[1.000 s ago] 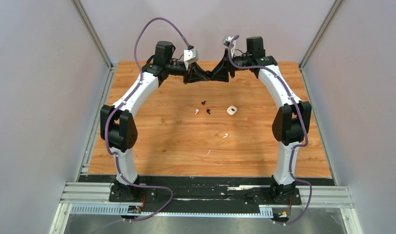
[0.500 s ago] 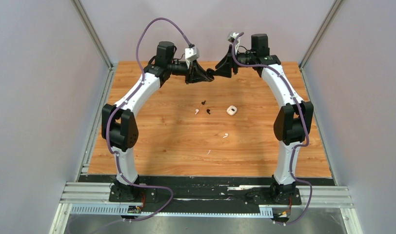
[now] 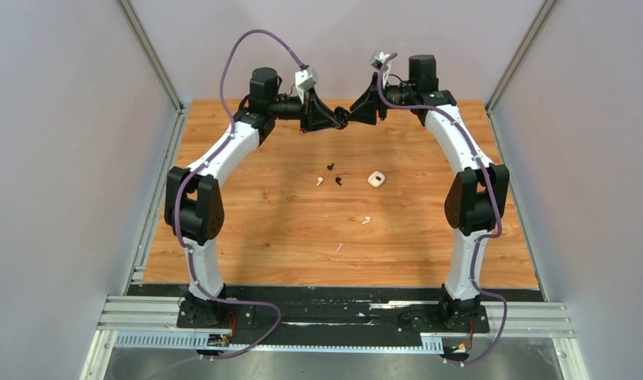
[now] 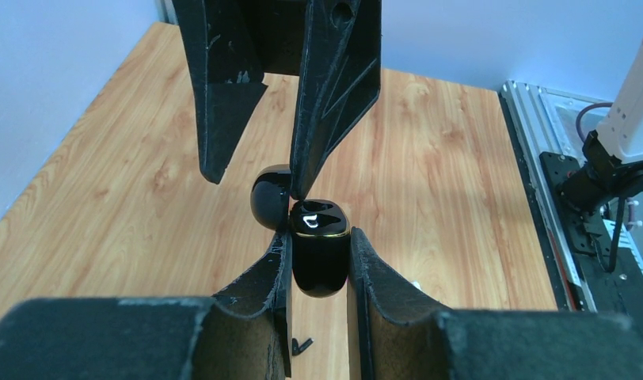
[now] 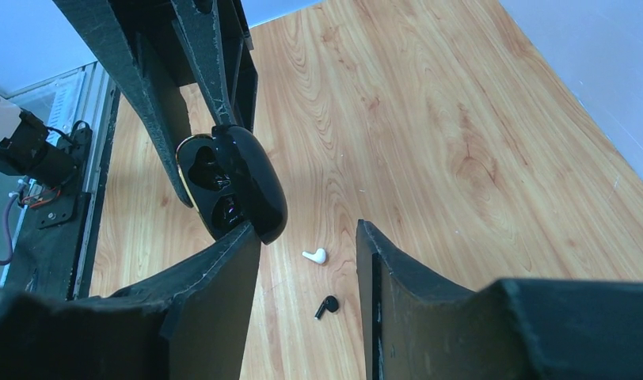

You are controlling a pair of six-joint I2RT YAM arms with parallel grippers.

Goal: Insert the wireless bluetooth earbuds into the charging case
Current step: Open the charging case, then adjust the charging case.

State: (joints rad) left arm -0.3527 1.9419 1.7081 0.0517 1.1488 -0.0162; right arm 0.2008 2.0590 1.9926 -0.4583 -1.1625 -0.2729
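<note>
Shifted slightly since a moment ago, the left gripper is clamped on the open black charging case above the far edge of the desk. The right gripper is spread, one fingertip set against the lid. Four earbuds are scattered mid-desk.

Wooden table, tiny white fleck

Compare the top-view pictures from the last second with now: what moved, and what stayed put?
Both grippers shifted upward in the top view, their tips meeting throughout. The right gripper went first, then the left gripper, which now holds the black charging case. The black earbuds, white earbuds and white case lay unmoved on the table.
</note>
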